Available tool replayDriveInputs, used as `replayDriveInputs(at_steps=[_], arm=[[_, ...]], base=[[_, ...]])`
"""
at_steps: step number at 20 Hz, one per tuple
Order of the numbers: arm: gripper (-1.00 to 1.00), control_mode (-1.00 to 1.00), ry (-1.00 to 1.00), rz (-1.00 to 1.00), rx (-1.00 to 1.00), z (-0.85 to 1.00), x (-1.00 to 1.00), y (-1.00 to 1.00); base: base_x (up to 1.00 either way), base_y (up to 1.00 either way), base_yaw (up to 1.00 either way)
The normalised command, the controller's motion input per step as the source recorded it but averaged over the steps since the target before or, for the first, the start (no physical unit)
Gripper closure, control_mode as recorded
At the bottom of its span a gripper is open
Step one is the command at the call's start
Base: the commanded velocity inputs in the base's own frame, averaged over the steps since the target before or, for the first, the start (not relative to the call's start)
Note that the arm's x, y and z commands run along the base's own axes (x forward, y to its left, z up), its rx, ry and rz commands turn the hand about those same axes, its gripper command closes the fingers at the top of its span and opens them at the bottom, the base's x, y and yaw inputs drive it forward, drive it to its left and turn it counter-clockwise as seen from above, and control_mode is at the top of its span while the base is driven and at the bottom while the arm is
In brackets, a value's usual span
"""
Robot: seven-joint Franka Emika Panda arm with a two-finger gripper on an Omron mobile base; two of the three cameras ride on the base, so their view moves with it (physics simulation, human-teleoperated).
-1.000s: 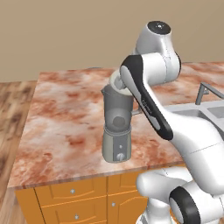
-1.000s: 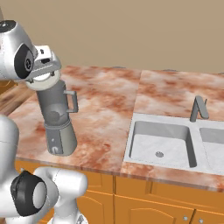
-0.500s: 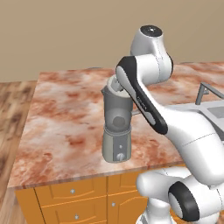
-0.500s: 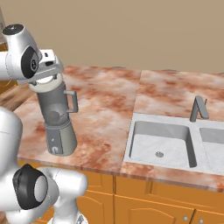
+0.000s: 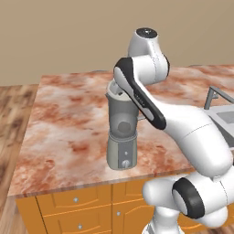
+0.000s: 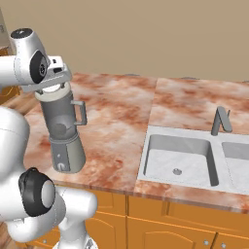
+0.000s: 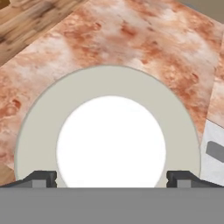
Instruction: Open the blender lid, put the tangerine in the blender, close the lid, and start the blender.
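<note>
The blender lid (image 7: 107, 131) sits near the centre of the hand view, a pale grey-beige ring around a raised white cap, and we read it as held at the jar's top, not yet seated, though it lies level and concentric over the tabletop (image 7: 144, 39) far beneath. In the left base view the blender (image 5: 121, 132) stands at the centre of the frame near the tabletop's front edge, its knob facing us; in the right base view the blender (image 6: 62, 131) is at the left of the frame, with its side handle turned toward the sink (image 6: 180, 158) at centre right. A round shape shows dimly through the smoky jar, and we cannot tell whether that is the tangerine. The claw (image 7: 111, 179) hangs straight above the lid, its two dark fingertips (image 7: 41, 178) set wide apart at the lower left and lower right of the hand view, gripping the white cap from both sides; it has hold of the blender lid. We judge that this spread is there because the tips already hold the cap between them, and that the hand is held vertical over the jar so the lid can be seated squarely. The lid and the jar's top show below the hand in the right base view, so the lid's seating can be checked from there.
</note>
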Motion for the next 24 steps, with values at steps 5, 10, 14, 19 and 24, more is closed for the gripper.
replayDriveInputs(at_steps=[5, 10, 14, 19, 24], arm=[[1.0, -1.0, 0.0, 0.04, 0.0, -0.08, 0.24, 0.0], [1.0, -1.0, -0.01, 0.05, 0.0, -0.17, 0.14, 0.0], [1.0, -1.0, -0.04, 0.04, 0.0, -0.14, 0.03, 0.0], [1.0, -1.0, -0.04, 0.01, 0.0, -0.13, 0.0, -0.1], [1.0, -1.0, 0.0, -0.01, 0.0, -0.08, 0.09, -0.1]], base=[[0.0, 0.0, 0.0], [0.0, 0.0, 0.0], [0.0, 0.0, 0.0], [0.0, 0.0, 0.0], [0.0, 0.0, 0.0]])
